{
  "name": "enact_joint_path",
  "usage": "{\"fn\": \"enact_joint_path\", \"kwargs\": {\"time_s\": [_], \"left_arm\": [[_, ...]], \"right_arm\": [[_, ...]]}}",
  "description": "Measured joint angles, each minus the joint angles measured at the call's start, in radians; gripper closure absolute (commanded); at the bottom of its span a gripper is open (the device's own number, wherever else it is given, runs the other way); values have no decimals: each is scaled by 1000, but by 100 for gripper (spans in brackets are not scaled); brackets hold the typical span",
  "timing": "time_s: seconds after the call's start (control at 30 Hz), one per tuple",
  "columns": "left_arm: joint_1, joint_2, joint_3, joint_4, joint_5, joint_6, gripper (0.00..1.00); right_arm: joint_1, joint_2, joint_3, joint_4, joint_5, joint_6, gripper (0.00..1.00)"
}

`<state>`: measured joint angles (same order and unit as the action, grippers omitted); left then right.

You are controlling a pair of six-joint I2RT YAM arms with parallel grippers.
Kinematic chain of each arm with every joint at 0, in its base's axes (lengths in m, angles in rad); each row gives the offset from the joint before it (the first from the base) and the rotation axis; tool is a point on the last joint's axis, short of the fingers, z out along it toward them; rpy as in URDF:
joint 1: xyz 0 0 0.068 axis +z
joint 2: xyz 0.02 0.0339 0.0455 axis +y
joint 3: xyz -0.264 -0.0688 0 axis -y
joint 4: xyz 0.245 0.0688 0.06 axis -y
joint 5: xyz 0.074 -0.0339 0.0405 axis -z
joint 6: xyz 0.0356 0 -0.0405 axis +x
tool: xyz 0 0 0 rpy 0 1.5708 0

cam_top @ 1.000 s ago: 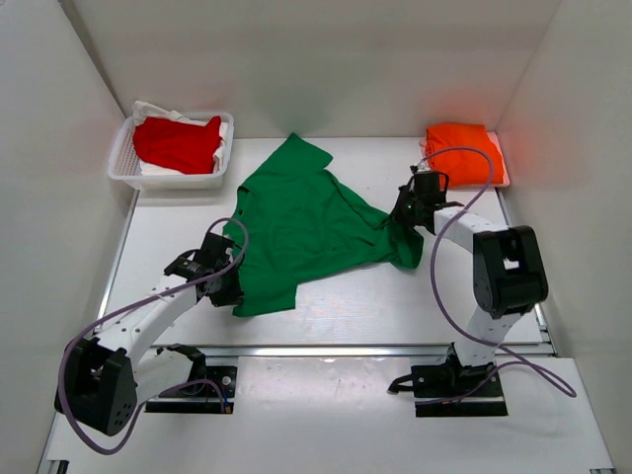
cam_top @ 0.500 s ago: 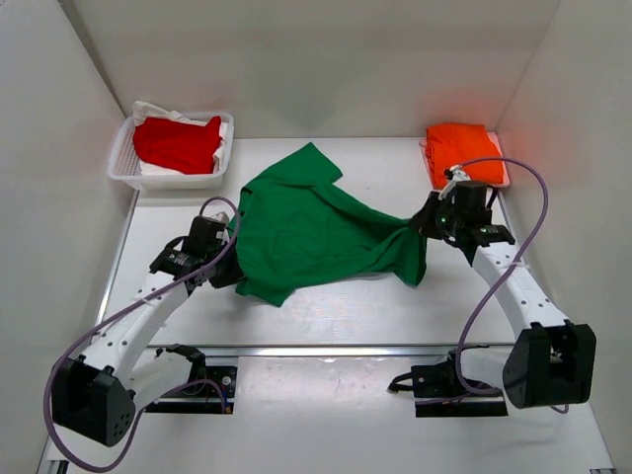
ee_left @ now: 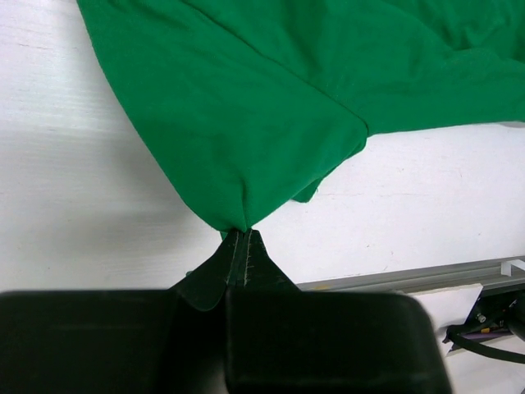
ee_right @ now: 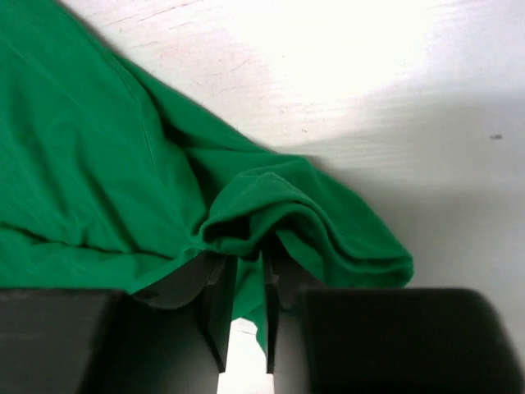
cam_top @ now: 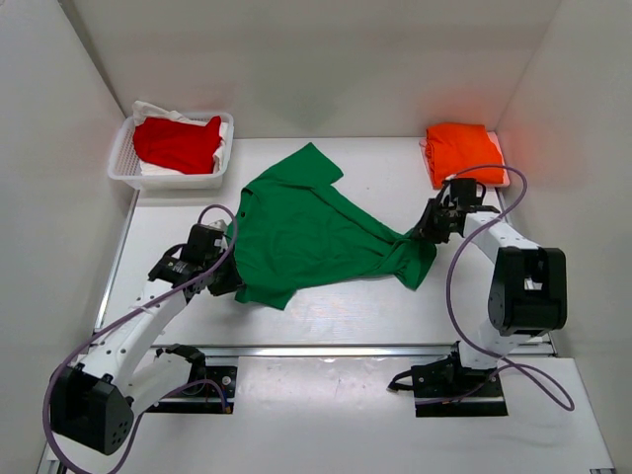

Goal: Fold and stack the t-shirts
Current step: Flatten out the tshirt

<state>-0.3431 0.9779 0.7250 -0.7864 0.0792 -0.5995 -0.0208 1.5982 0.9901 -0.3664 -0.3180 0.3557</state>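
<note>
Where the green t-shirt lies rumpled across the middle of the tabletop, the left claw is clamped tight on its near-left corner. Right claw: jaws slightly parted, a bunched fold of the shirt's right end between them; whether they pinch it cannot be told. Orange t-shirt, folded, far-right corner; red t-shirt in the white mesh basket, far left.

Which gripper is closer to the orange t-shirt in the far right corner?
Right. The right gripper is just on the near side of the orange t-shirt, at the green t-shirt's right end; the left gripper is across the table, at its left corner.
</note>
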Motion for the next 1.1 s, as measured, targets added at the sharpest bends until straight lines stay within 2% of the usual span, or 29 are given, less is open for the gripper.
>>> {"fn": "enact_joint_path", "kwargs": {"time_s": [0.07, 0.17, 0.23, 0.3, 0.37, 0.43, 0.53, 0.57, 0.7, 0.77, 0.83, 0.9, 1.1], "left_arm": [[0, 0, -2, 2, 1, -1, 100], [0, 2, -9, 3, 7, -2, 100], [0, 5, -14, 3, 9, -2, 100], [0, 5, -14, 5, 10, -3, 100], [1, 5, -15, 7, 11, -3, 100], [1, 5, -18, 9, 12, -3, 100], [1, 5, -25, 11, 13, -4, 100], [1, 5, -27, 11, 14, -4, 100], [1, 5, -31, 13, 15, -8, 100], [1, 5, -31, 14, 15, -11, 100], [0, 5, -32, 16, 15, -11, 100], [0, 5, -33, 20, 16, -13, 100], [0, 4, -48, 30, 16, -15, 100]], "right_arm": [[6, 13, 7, 7, -1, 0, 78], [13, 20, 8, 17, -6, 5, 63], [27, 14, 0, 34, -6, 14, 63], [42, -4, -26, 58, -7, 17, 66], [55, -34, -60, 69, -7, 21, 84], [65, -64, -90, 72, -8, 32, 91], [64, -94, -113, 77, -9, 40, 94], [62, -103, -119, 80, -9, 41, 100], [59, -143, -144, 86, -8, 40, 100], [56, -165, -154, 83, -2, 40, 93], [51, -182, -158, 84, -1, 42, 76], [43, -192, -164, 97, 2, 43, 69], [31, -188, -176, 124, 40, 58, 72]]}}
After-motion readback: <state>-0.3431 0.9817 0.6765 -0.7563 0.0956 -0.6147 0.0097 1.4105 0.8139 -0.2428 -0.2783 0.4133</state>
